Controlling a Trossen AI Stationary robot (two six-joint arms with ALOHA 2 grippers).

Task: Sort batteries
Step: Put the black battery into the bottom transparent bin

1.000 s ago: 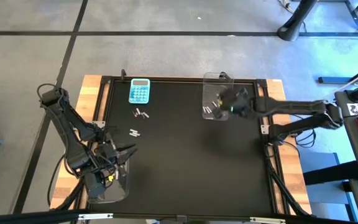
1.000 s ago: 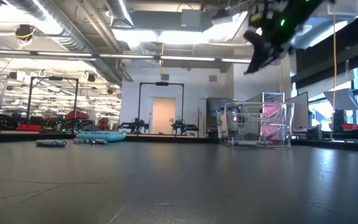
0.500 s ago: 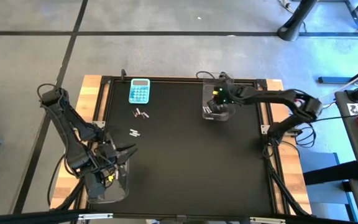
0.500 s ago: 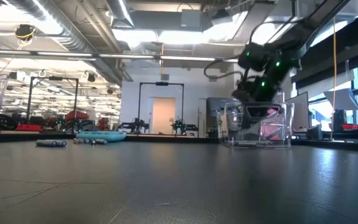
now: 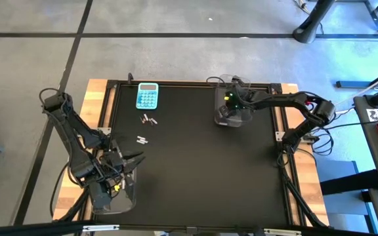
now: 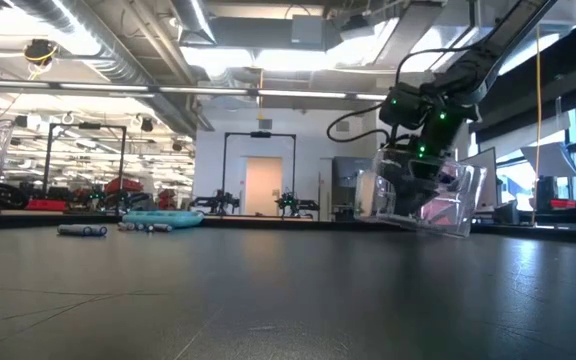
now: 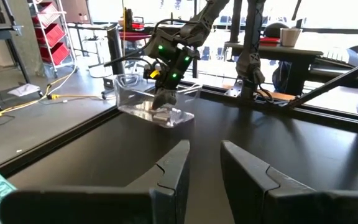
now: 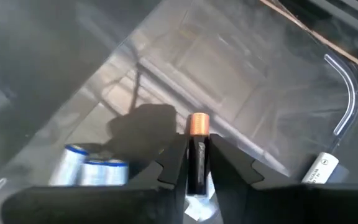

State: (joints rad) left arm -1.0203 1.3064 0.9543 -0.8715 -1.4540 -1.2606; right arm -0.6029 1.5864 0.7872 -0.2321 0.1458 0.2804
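Note:
My right gripper (image 8: 197, 163) reaches down into the clear bin (image 5: 231, 111) at the table's far right, shut on a dark battery (image 8: 197, 146) with a copper end. That bin stands tilted in the low view (image 6: 423, 205) and holds several silvery batteries (image 8: 95, 171). Loose batteries lie on the mat in two small groups (image 5: 149, 120) (image 5: 142, 139). At the table's near left my left gripper (image 7: 204, 165) stands open and level, with nothing between its fingers. My right gripper pinches the dark battery's body (image 8: 197, 155) between its two fingers. The battery lies along the fingers, its copper end (image 8: 198, 122) sticking out past the tips. The fingers slant down from above into the bin. Whether the battery touches the bin's floor I cannot tell.
A light-blue calculator (image 5: 147, 96) lies at the far left of the mat. A second clear bin (image 5: 113, 193) stands at the near left by my left arm. The black mat's middle and near right (image 5: 228, 177) are free.
My right gripper has swung toward the table's left and gone down into the far-right bin, tipping more steeply downward. The bin, level before, now stands tilted. My left arm has kept still.

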